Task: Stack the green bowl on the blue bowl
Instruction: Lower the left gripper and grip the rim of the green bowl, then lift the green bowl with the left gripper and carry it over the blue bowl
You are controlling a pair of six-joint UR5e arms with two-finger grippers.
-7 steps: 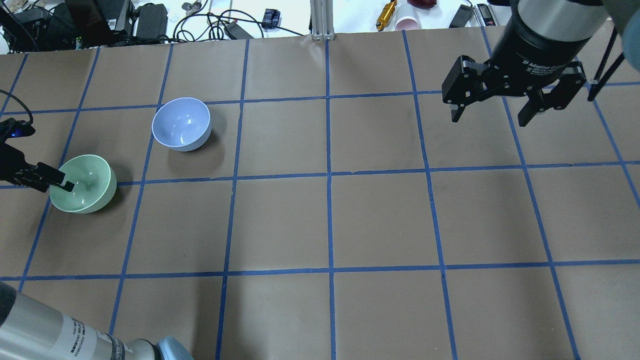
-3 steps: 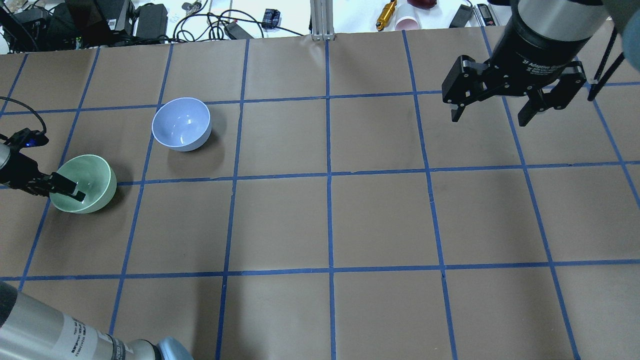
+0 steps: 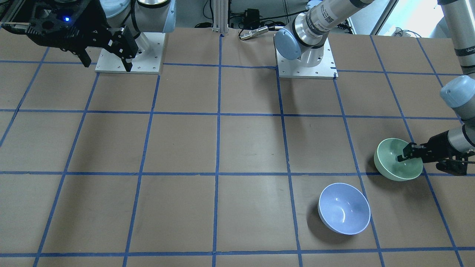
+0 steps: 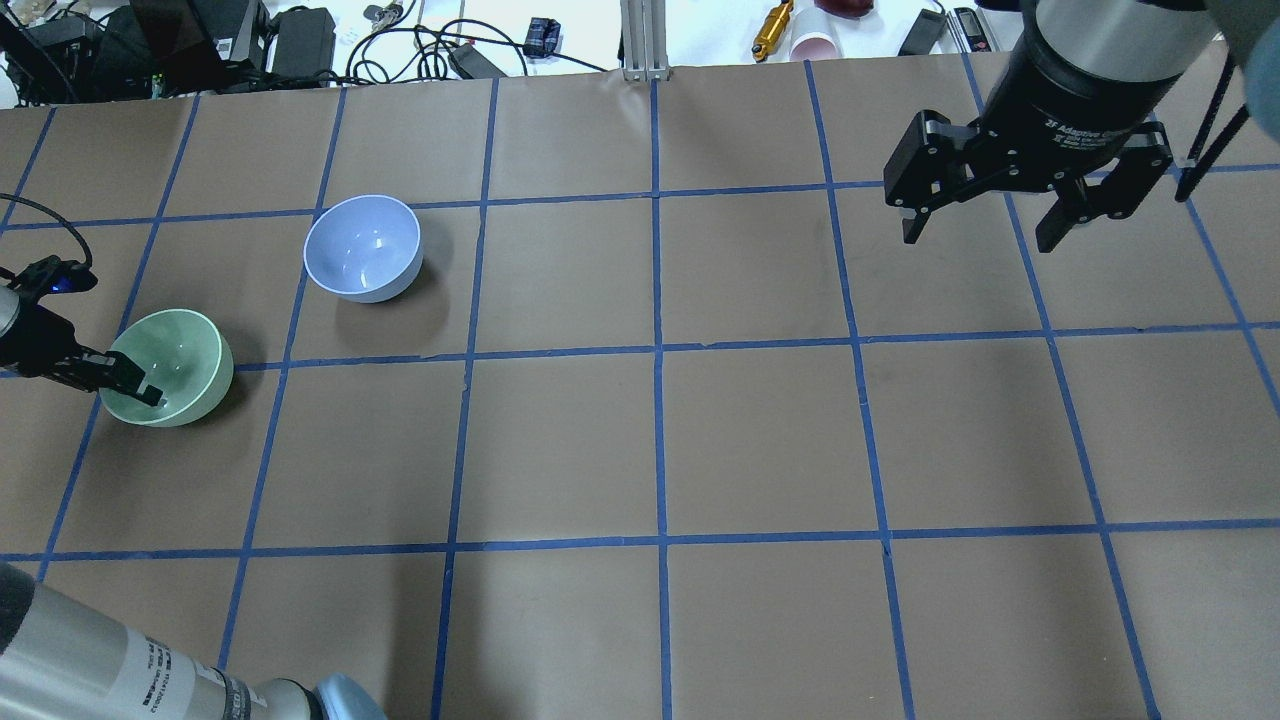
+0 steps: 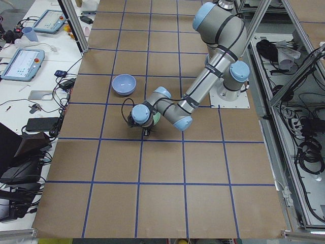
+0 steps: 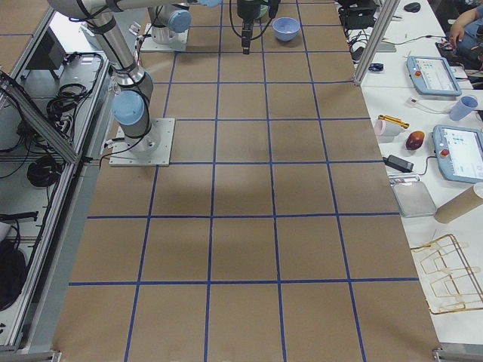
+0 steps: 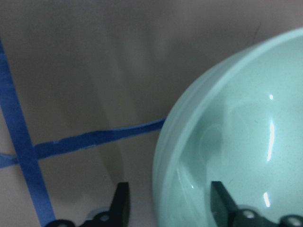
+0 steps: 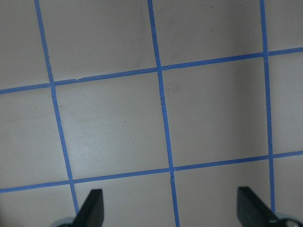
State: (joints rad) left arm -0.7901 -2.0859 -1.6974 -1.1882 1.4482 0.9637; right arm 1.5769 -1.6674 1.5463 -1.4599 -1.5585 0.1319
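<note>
The mint-green bowl [image 4: 185,370] stands upright near the table's left edge, also in the front-facing view [image 3: 389,159] and filling the left wrist view [image 7: 236,142]. My left gripper [image 4: 125,392] [image 3: 415,161] [image 7: 170,208] is open and straddles its near rim, one finger inside and one outside, with a gap showing on the outer side. The lavender-blue bowl [image 4: 362,250] [image 3: 344,208] [image 5: 124,84] stands upright and empty one grid square away. My right gripper [image 4: 980,238] [image 3: 107,65] [image 8: 173,213] is open and empty, high over the right side of the table.
Brown paper with a blue tape grid [image 4: 657,350] covers the table. Cables, a yellow tool [image 4: 772,30] and a pink cup [image 4: 815,45] lie beyond the far edge. The arm base plates [image 3: 306,70] sit on the robot's side.
My left gripper has moved down and slightly right, so its inner finger now reaches deeper into the green bowl. The bowls and the right arm have not moved.
</note>
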